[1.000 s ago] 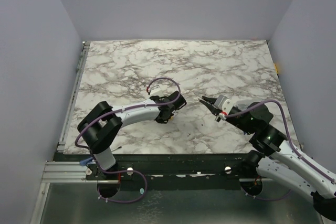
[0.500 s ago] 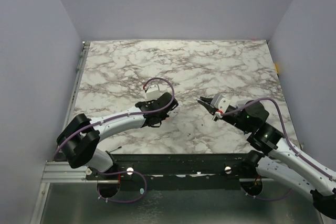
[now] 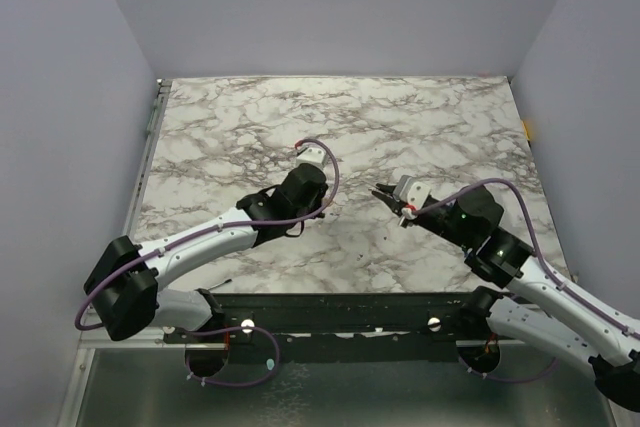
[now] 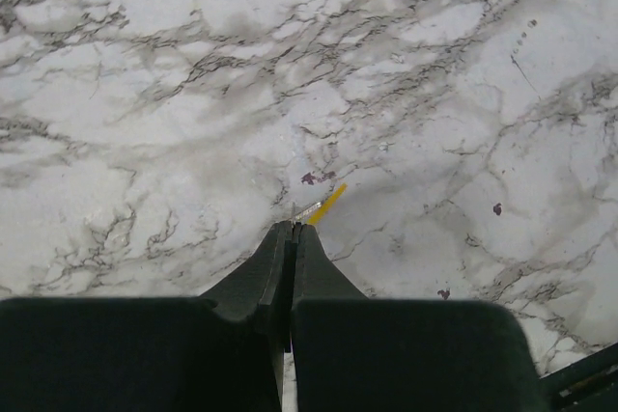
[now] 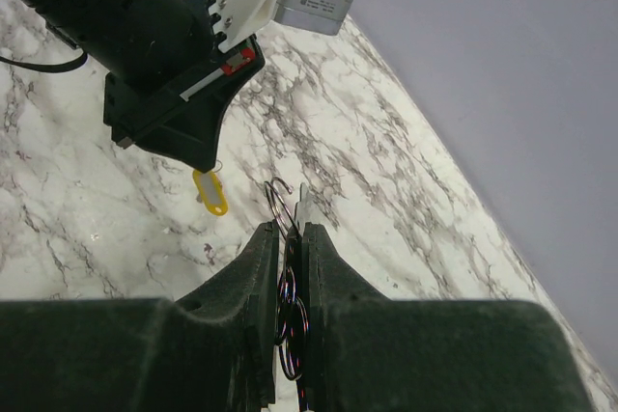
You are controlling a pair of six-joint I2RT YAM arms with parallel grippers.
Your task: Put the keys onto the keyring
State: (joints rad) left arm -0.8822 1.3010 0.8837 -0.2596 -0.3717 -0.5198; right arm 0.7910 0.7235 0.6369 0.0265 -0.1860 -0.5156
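My left gripper (image 4: 293, 227) is shut on the whitish metal end of the key; its yellow-orange head (image 4: 326, 205) sticks out past the fingertips, well above the marble. In the right wrist view the key (image 5: 210, 190) hangs under the left gripper (image 5: 198, 156). My right gripper (image 5: 290, 229) is shut on the keyring (image 5: 278, 198), a thin grey wire ring whose top pokes out past the fingertips. The ring is a short way right of the key and not touching it. In the top view the left gripper (image 3: 320, 207) and right gripper (image 3: 382, 192) face each other mid-table.
The marble table (image 3: 250, 117) is enclosed by lavender walls at the left, back and right. A metal rail (image 3: 140, 177) runs along its left edge. A dark frame bar (image 3: 340, 312) runs along the near edge by the arm bases.
The left arm has stretched out and its gripper has risen well above the table with the key. The right gripper has shifted slightly left toward it with the ring.
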